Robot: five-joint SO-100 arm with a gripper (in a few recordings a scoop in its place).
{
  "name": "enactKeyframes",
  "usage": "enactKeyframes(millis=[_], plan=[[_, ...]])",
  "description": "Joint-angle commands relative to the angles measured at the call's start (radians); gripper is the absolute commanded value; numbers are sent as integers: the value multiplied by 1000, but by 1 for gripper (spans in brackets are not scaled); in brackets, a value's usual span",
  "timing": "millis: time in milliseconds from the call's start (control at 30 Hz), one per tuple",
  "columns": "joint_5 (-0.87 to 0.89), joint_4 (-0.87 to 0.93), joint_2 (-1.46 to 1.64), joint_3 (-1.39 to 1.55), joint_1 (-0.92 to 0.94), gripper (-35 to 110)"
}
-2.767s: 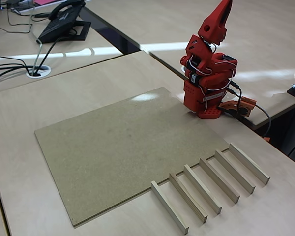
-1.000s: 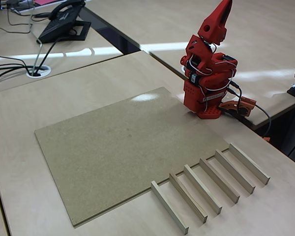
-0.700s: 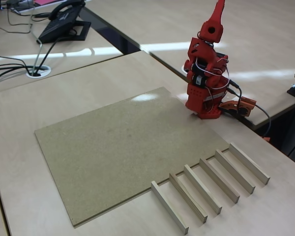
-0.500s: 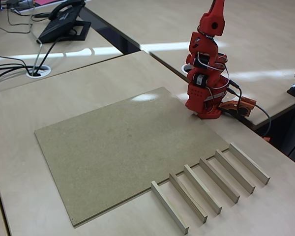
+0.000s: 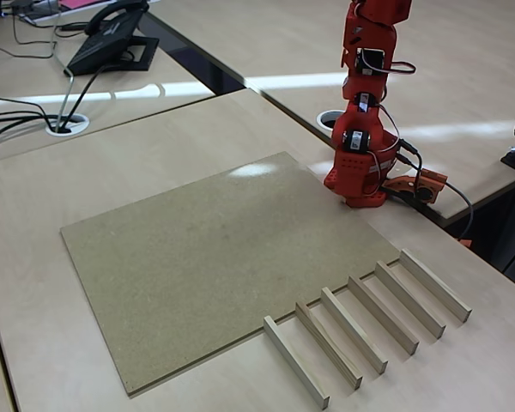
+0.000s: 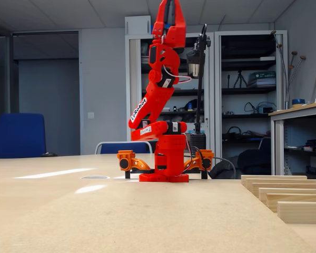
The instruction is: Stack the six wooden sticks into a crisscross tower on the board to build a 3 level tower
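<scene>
Six wooden sticks [image 5: 368, 324] on the bench [image 5: 154, 146], count them: one, two, three, four, five, six, side by side in a single row along the near right edge. One board [image 5: 206, 257], lying flat mid-bench with nothing stacked on it. One red arm [image 5: 365, 129] at the far edge. One desk phone [image 5: 112, 39] on the neighbouring bench.
</scene>
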Motion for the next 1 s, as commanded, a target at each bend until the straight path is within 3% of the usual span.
enactKeyframes(millis=[0, 100, 300, 400, 467, 567, 833, 967], plan=[[46, 202, -31, -74, -198, 0], [216, 491, -117, -164, -327, 0], [811, 1068, -276, -272, -459, 0], [769, 1147, -365, -322, -534, 0], [891, 1370, -460, -414, -589, 0], [822, 1586, -584, -531, -627, 0], [663, 1887, -904, -733, -664, 0], [595, 2029, -1062, -815, -641, 9]])
